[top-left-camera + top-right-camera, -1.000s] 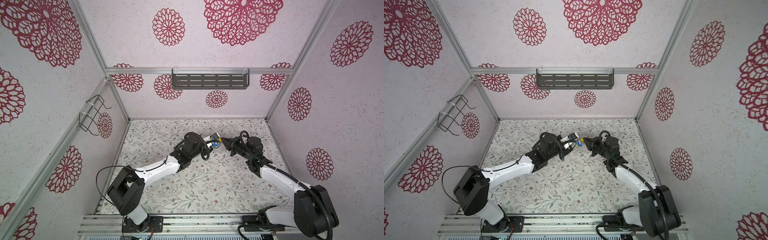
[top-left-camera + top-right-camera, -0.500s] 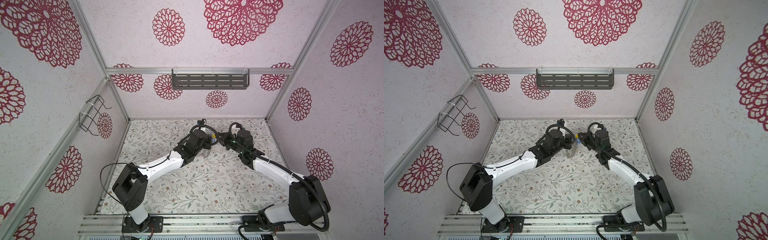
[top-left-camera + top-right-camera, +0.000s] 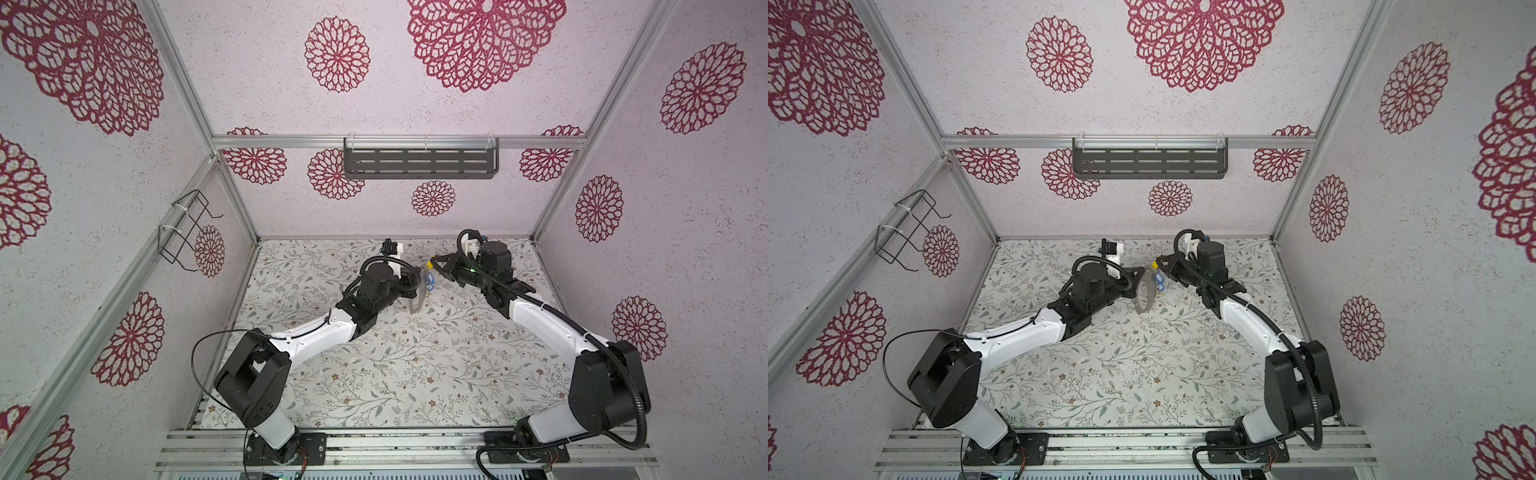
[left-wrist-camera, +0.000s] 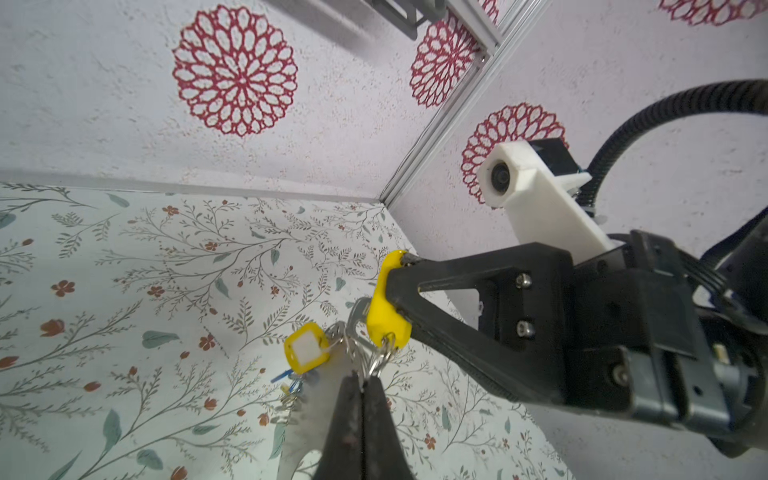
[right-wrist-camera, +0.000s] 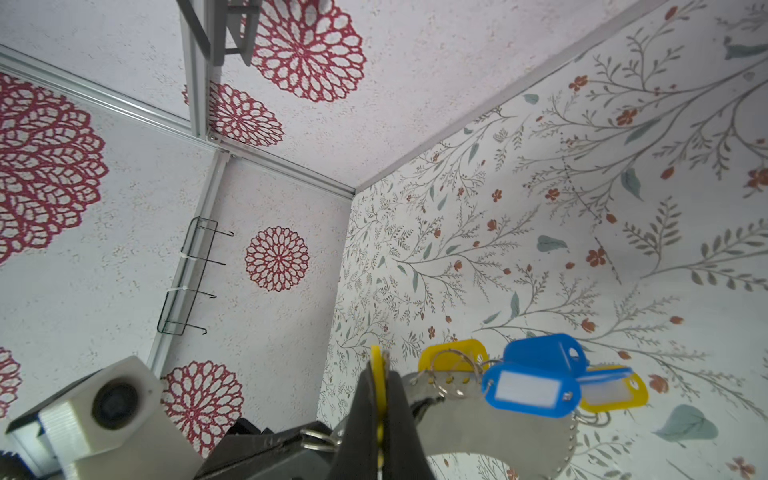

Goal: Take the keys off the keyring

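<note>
Both grippers meet in the air over the back middle of the table. The flat grey keyring [image 3: 1143, 300] [image 5: 503, 424] hangs between them. My left gripper [image 3: 1140, 274] [image 4: 362, 380] is shut on the keyring's edge, where the tags' metal loops gather. My right gripper [image 3: 435, 264] [image 5: 379, 374] is shut on a yellow key [image 4: 388, 309] [image 5: 377, 363], seen edge-on in the right wrist view. Other keys dangle from the ring: a blue key [image 5: 532, 388], a second blue key [image 5: 548, 353], a yellow key [image 5: 453, 353] [image 4: 305, 348], and another yellow key [image 5: 615, 390].
A grey slotted shelf [image 3: 419, 163] hangs on the back wall and a black wire rack [image 3: 185, 232] on the left wall. The floral table [image 3: 415, 365] lies below both arms. Each wrist camera housing [image 4: 519, 176] [image 5: 104, 409] sits close to the other gripper.
Both wrists have lifted and turned, carrying the keyring bundle slightly towards the back wall. The keyring now hangs in plain sight below the grippers. Both grips stay shut.
</note>
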Available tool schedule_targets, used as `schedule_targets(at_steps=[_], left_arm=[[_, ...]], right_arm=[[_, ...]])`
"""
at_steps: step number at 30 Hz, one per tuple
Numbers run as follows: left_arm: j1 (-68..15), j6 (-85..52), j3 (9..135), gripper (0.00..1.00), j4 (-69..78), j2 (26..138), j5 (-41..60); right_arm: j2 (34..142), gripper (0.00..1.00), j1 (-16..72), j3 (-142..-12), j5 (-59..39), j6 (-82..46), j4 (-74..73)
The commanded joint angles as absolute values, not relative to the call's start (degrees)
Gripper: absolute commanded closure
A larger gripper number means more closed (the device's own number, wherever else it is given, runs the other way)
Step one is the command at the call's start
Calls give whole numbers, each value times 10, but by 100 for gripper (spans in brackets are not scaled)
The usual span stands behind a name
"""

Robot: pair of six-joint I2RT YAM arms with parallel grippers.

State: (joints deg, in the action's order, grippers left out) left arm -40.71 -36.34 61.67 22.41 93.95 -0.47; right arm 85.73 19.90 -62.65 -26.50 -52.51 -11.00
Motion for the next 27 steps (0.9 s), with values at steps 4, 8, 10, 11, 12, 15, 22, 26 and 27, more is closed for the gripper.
schedule_targets(at_steps=[4, 8, 10, 11, 12, 15, 22, 26, 27], left_arm=[[-440, -329, 562, 100, 447, 957, -58], [-459, -357, 502, 100, 543, 987, -114], [-467, -372, 478, 100, 593, 1002, -132], [-473, -375, 467, 100, 618, 1010, -145], [-477, -375, 457, 100, 636, 1017, -156], [-489, -369, 432, 100, 675, 1041, -176], [-502, -345, 368, 86, 756, 1089, -209], [-512, -310, 335, 59, 757, 1077, -200], [-513, -300, 324, 55, 754, 1068, -199]], right_arm=[[854, 100, 203, -625, -235, -467, -33], [871, 100, 204, -627, -240, -460, -30], [884, 100, 206, -613, -247, -468, -48], [892, 100, 208, -604, -250, -473, -59], [898, 100, 210, -599, -251, -477, -66], [923, 100, 224, -582, -251, -480, -86], [985, 100, 257, -564, -259, -473, -133], [1016, 100, 274, -571, -275, -463, -163], [1021, 100, 276, -573, -279, -459, -168]])
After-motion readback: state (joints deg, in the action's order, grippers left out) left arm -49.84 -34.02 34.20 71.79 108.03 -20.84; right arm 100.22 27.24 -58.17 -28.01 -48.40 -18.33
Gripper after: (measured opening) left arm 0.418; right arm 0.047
